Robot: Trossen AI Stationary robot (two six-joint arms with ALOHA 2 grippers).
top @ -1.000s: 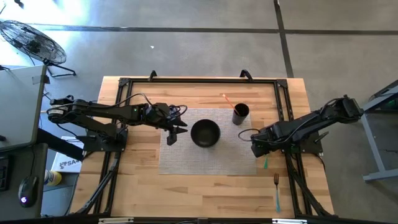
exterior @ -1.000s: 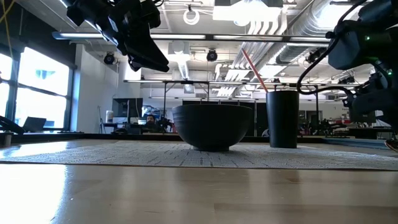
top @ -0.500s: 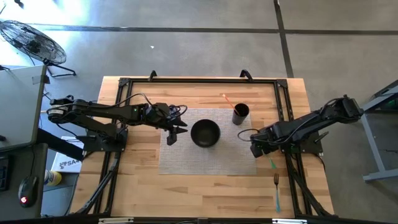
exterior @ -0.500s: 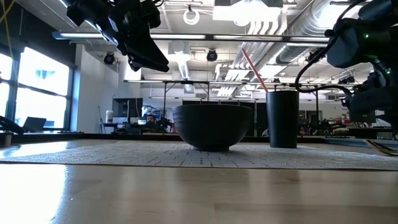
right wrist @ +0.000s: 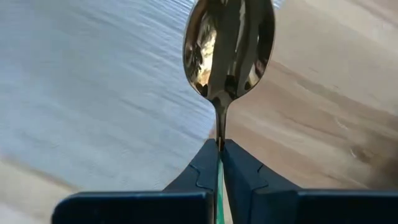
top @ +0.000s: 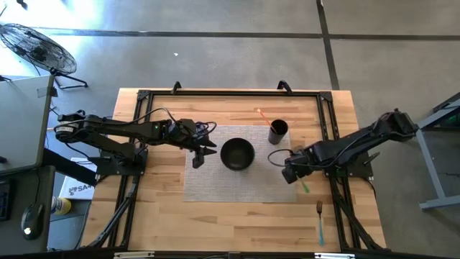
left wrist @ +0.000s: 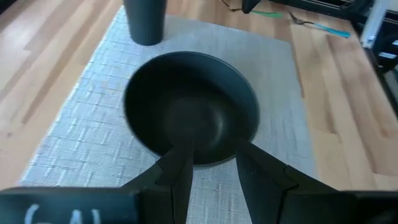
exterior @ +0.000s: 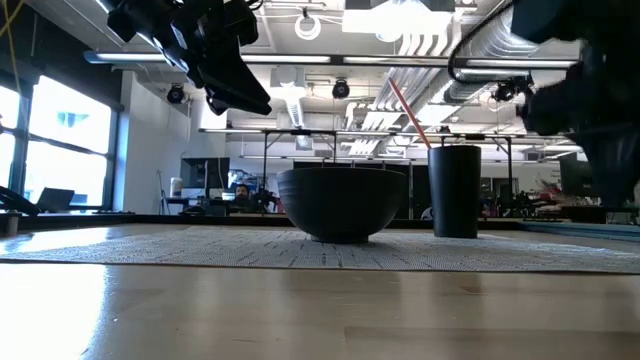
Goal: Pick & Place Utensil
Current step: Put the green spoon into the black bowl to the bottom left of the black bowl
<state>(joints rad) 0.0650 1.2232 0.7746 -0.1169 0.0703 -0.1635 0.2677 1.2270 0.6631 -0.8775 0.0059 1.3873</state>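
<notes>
spoon [right wrist: 229, 46]: handle hidden between the right gripper [right wrist: 219, 163] fingers; only a green sliver shows there
right gripper, low view: blurred dark mass, cut off by the edge
fork [top: 319, 219]: small, but its tines can be made out
cup [left wrist: 145, 20]: top cut off by the edge
left gripper [left wrist: 211, 171]: fingertips cover the near rim of the bowl [left wrist: 191, 109]

On the grey woven placemat [top: 241, 173], the round black bowl [top: 237, 154] sits in the middle, with the tall black cup [top: 278, 131] holding an orange straw at its two o'clock. The left gripper [top: 199, 152] hovers at the bowl's nine o'clock, blocking that side. From five to seven o'clock the mat lies bare, open for passage.
</notes>
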